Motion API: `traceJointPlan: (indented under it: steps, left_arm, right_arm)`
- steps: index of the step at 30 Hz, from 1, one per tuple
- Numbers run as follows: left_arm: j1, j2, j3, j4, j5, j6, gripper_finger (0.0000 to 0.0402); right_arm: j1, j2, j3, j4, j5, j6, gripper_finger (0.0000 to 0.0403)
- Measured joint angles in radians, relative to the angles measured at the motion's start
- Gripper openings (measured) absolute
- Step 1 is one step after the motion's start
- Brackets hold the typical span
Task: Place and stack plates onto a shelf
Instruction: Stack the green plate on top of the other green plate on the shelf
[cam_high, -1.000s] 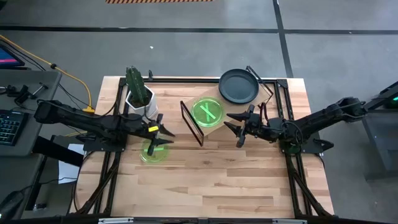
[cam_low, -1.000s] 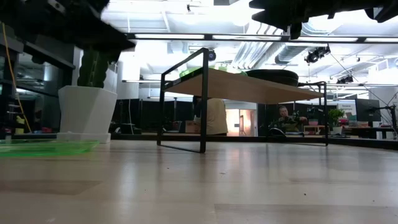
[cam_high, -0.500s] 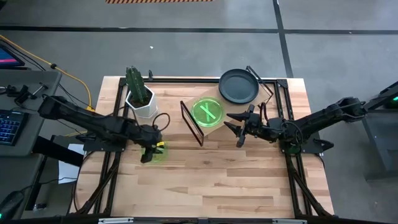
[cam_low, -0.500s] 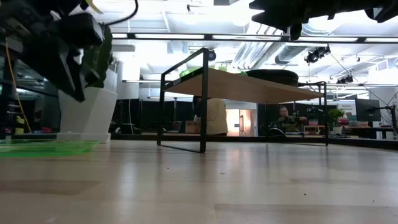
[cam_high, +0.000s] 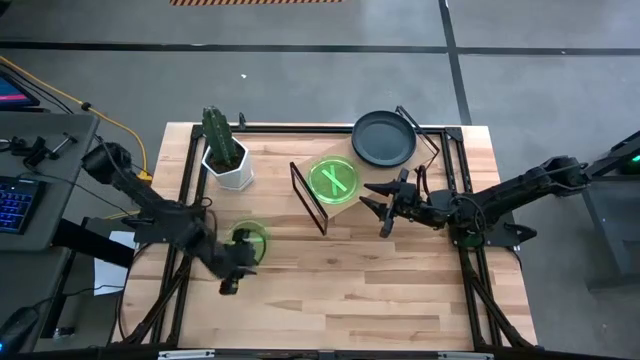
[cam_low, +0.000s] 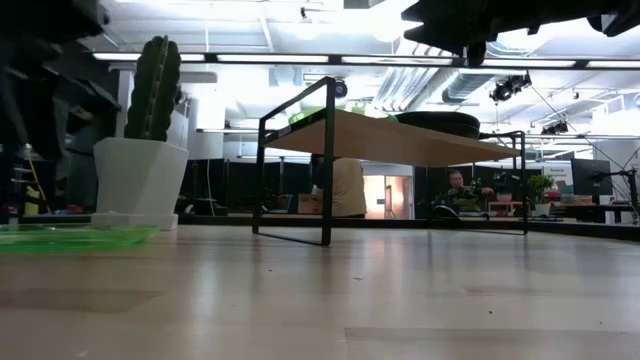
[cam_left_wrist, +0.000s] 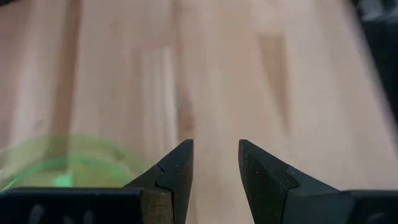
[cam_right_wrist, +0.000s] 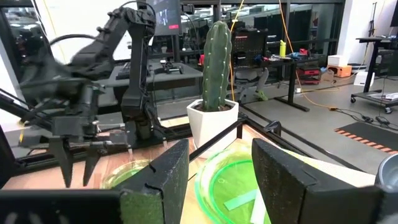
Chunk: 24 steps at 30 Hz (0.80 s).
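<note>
Butcher-block wood makes up the table, and on it we note the shelf, a pale board on thin black wire legs, standing near the far edge. One green plate lies flat on the shelf's board, marked with a pale cross; one dark plate sits at the board's far right end. A second green plate lies on the bare table, well left of the shelf and nearer than the white pot with the cactus. We see only these three plates. The left tool hangs over the table just on the near side of that loose green plate, its fingers spread with a clear gap and nothing between them; in the left wrist view the plate's green rim shows off to one side, not in the gap. The right tool hovers at the near long edge of the shelf, pointing at it, fingers parted and empty, apart from both plates there.
</note>
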Motion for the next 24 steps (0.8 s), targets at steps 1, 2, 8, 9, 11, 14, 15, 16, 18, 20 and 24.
traceJointPlan:
  steps: [1, 2, 8, 9, 11, 14, 15, 16, 18, 20, 24]
  left_arm:
    - [-0.033, 0.023, 0.02, -0.038, -0.056, -0.026, 0.0115]
    - [-0.061, 0.051, 0.045, -0.076, -0.11, -0.055, 0.0115]
    - [-0.15, 0.232, 0.178, -0.248, -0.257, -0.203, 0.0115]
    - [-0.154, 0.261, 0.191, -0.265, -0.259, -0.221, 0.0115]
    - [-0.161, 0.318, 0.203, -0.271, -0.253, -0.239, 0.0115]
    - [-0.163, 0.393, 0.204, -0.279, -0.249, -0.246, 0.0115]
    - [-0.163, 0.414, 0.204, -0.283, -0.25, -0.253, 0.0115]
    - [-0.163, 0.431, 0.204, -0.291, -0.256, -0.259, 0.0115]
    - [-0.162, 0.46, 0.204, -0.291, -0.274, -0.262, 0.0115]
    - [-0.163, 0.473, 0.205, -0.289, -0.294, -0.265, 0.0115]
    - [-0.163, 0.474, 0.205, -0.286, -0.306, -0.267, 0.0115]
  right_arm:
    - [0.0, 0.0, 0.0, -0.002, 0.0, 0.01, 0.0163]
    - [0.0, 0.0, 0.0, -0.003, 0.0, 0.017, 0.0163]
    - [0.0, 0.0, 0.0, -0.002, 0.0, 0.025, 0.0163]
    - [0.0, 0.0, 0.0, -0.003, 0.0, 0.025, 0.0163]
    - [0.0, 0.0, 0.0, -0.003, 0.0, 0.025, 0.0163]
    - [0.0, 0.0, 0.0, -0.007, 0.0, 0.025, 0.0163]
    - [0.0, 0.0, 0.0, -0.007, 0.0, 0.025, 0.0163]
    - [0.0, 0.0, 0.0, -0.007, 0.0, 0.025, 0.0163]
    - [0.0, 0.0, 0.0, -0.01, 0.0, 0.025, 0.0163]
    - [0.0, 0.0, 0.0, -0.01, 0.0, 0.025, 0.0163]
    - [0.0, 0.0, 0.0, -0.015, 0.0, 0.03, 0.0163]
